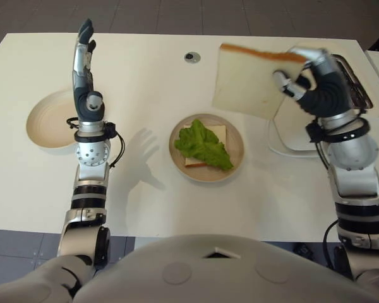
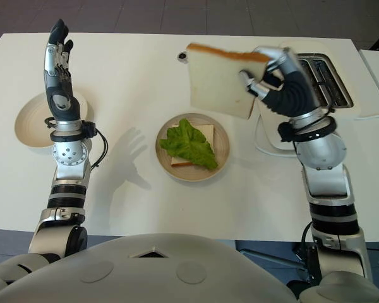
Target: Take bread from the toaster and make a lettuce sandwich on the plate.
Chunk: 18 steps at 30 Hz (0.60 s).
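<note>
Bread slice [image 1: 249,85], white and nearly square with a tan crust, hangs in the air over the cream counter [image 1: 145,76]. It is pinched at its right edge by the curled fingers of the right robot hand [image 1: 312,82]. Its broad face is turned towards the camera with the crust edge uppermost and tilted, so it stands closer to upright than flat.

The target lies from that hand towards the robot and to its left. It is a round beige plate [image 1: 237,146] carrying a second bread slice [image 1: 218,131] with a ruffled green lettuce leaf [image 1: 205,146] laid across it. By my judgement, the coming move means carrying the held slice down and leftward and turning it face-down, square to the slice below.

Just behind and to the right of the hand sits the white toaster [image 2: 325,79]. The left robot hand [image 1: 85,69] stands upright with fingers spread, holding nothing, well apart on the plate's left side beside an empty round cream dish [image 1: 43,120]. The right hand is the better placed. No writing or label can be read.
</note>
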Available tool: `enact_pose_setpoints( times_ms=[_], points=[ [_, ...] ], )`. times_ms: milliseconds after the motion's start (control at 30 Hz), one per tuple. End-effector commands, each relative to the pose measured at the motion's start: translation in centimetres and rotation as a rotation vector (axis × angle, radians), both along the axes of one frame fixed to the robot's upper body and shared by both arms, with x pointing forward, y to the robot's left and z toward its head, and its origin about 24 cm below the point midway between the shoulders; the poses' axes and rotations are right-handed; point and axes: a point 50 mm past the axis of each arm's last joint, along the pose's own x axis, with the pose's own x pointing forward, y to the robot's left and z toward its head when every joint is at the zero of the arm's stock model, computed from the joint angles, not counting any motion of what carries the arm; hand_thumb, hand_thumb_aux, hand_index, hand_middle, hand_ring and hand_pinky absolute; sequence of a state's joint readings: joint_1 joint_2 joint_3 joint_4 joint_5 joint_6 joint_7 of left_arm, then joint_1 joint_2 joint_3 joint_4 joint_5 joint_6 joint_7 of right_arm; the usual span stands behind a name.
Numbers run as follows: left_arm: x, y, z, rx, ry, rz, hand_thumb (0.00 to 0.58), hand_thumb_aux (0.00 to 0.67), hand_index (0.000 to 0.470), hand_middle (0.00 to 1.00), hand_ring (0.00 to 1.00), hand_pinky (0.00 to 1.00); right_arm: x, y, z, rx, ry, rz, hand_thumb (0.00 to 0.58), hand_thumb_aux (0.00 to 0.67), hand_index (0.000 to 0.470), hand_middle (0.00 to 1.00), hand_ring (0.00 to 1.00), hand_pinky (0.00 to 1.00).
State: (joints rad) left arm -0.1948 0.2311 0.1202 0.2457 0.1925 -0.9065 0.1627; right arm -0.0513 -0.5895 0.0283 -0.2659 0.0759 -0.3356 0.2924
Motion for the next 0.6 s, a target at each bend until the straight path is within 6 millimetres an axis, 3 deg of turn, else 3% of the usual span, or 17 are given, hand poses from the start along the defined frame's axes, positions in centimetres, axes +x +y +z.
enact_pose_setpoints(
  times_ms=[33,167,300,400,500,600],
  points=[
    [-0.9,-0.2,0.6,0.060,-0.073,0.009,0.000,0.000,0.000,0.00,0.00,0.00,1.7,1.0,-3.6,0.032,0.273,0.144,0.580,0.670,0.470,1.00,1.00,1.00],
    [-1.8,-1.0,1.0,0.204,-0.126,0.001,0.000,0.000,0.000,0.00,0.00,0.00,3.4,1.6,-6.6,0.050,0.448,0.160,0.580,0.670,0.470,1.00,1.00,1.00],
    [-2.8,-3.7,-0.3,0.418,-0.111,-0.128,0.000,0.000,0.000,0.00,0.00,0.00,3.4,2.5,-9.0,0.028,0.512,0.139,0.580,0.670,0.470,1.00,1.00,1.00],
    [-3.5,-5.6,-2.1,0.558,-0.060,-0.259,0.000,0.000,0.000,0.00,0.00,0.00,3.2,2.7,-9.8,0.073,0.554,0.133,0.580,0.670,0.470,1.00,1.00,1.00],
    [-3.7,-6.0,-3.3,0.598,0.004,-0.319,0.000,0.000,0.000,0.00,0.00,0.00,3.1,2.2,-10.0,0.119,0.583,0.110,0.580,0.670,0.470,1.00,1.00,1.00],
    [-4.3,-6.8,-5.1,0.691,0.089,-0.418,0.000,0.000,0.000,0.00,0.00,0.00,3.0,1.6,-10.2,0.051,0.561,0.070,0.580,0.670,0.470,1.00,1.00,1.00]
  ],
)
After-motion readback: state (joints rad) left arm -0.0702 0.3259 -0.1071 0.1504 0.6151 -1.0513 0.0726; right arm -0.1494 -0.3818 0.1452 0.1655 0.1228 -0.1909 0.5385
